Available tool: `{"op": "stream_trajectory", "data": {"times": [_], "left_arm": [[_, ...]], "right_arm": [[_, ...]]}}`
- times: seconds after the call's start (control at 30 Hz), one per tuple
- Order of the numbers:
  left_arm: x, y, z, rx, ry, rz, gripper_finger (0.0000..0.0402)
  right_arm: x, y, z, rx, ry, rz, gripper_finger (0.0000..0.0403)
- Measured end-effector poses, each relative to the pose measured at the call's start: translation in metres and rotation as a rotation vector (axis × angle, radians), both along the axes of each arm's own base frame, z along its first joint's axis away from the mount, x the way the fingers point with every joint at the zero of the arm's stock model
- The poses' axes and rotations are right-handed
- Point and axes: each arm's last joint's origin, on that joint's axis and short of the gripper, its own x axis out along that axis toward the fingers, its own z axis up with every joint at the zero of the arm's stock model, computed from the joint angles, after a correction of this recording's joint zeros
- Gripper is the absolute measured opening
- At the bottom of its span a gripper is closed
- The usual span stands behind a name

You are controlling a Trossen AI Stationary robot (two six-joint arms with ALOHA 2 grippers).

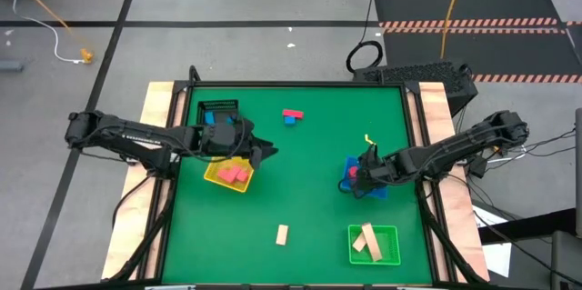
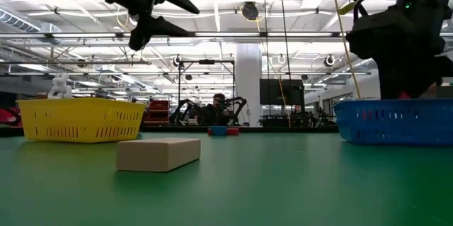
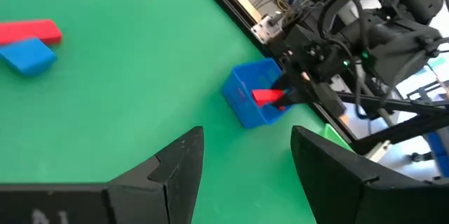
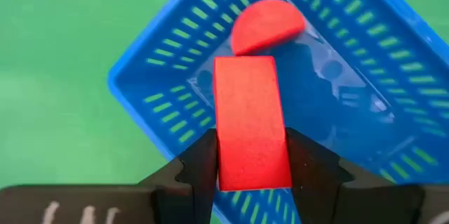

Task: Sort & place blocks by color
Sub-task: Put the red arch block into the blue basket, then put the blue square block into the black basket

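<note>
My right gripper (image 4: pixel 249 164) is shut on a red bar block (image 4: pixel 249 112) over the blue tray (image 4: pixel 140 76), near the table's right edge. A red half-round piece (image 4: pixel 266 24) lies on that tray's floor. My left gripper (image 3: pixel 245 154) hangs open with nothing between its fingers, just right of the yellow tray (image 1: pixel 215 179), which holds red blocks (image 1: pixel 235 174). A red block (image 1: pixel 292 113) and a blue block (image 1: pixel 290 121) lie side by side on the far middle of the mat. A tan block (image 1: pixel 282 234) lies flat near the front edge. My right gripper pinches the red bar's two long sides (image 4: pixel 249 154) between its two fingers, at the end nearest the gripper. The fingers come steeply from above and lie along the bar. The bar points down into the blue tray; whether its lower end touches the floor I cannot tell.
A green tray (image 1: pixel 393 252) with tan blocks stands at the front right. A black tray (image 1: pixel 218 106) holding a blue block stands at the far left. The middle of the green mat (image 1: pixel 309 181) is bare. Wooden strips (image 1: pixel 160 108) edge the table on both sides.
</note>
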Motion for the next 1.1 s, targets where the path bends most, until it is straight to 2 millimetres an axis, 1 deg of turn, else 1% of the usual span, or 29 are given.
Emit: {"op": "stream_trajectory", "data": {"times": [0.2, 0.3, 0.43, 0.5, 0.57, 0.67, 0.77, 0.87, 1.0, 1.1], "left_arm": [[0.000, 0.010, 0.000, 0.057, 0.006, 0.016, 0.0214], [0.000, 0.017, 0.002, 0.117, -0.005, 0.019, 0.0214], [0.001, 0.025, 0.008, 0.244, -0.039, 0.009, 0.0214], [0.001, 0.029, 0.009, 0.343, -0.033, -0.009, 0.0214], [0.001, 0.034, 0.009, 0.440, -0.010, -0.027, 0.0214], [-0.001, 0.043, 0.007, 0.539, 0.040, -0.037, 0.0214], [0.000, 0.053, 0.000, 0.601, 0.111, -0.042, 0.0214], [0.003, 0.065, -0.009, 0.594, 0.144, -0.036, 0.0214], [0.011, 0.078, -0.030, 0.560, 0.231, -0.037, 0.0214], [0.017, 0.085, -0.045, 0.511, 0.269, -0.017, 0.0214]], "right_arm": [[0.001, 0.000, 0.001, -0.004, -0.016, 0.029, 0.0168], [0.002, 0.000, 0.001, -0.003, -0.019, 0.030, 0.0189], [0.001, 0.000, 0.004, 0.006, -0.042, 0.028, 0.0216], [0.000, 0.000, 0.008, 0.025, -0.077, 0.002, 0.0228], [-0.002, 0.000, 0.015, 0.054, -0.121, -0.039, 0.0234], [-0.007, -0.003, 0.025, 0.098, -0.182, -0.119, 0.0236], [-0.012, -0.009, 0.036, 0.094, -0.259, -0.196, 0.0231], [-0.014, -0.015, 0.046, 0.056, -0.361, -0.269, 0.0225], [-0.011, -0.029, 0.056, -0.044, -0.499, -0.346, 0.0222], [-0.004, -0.041, 0.062, -0.120, -0.570, -0.354, 0.0222]]}}
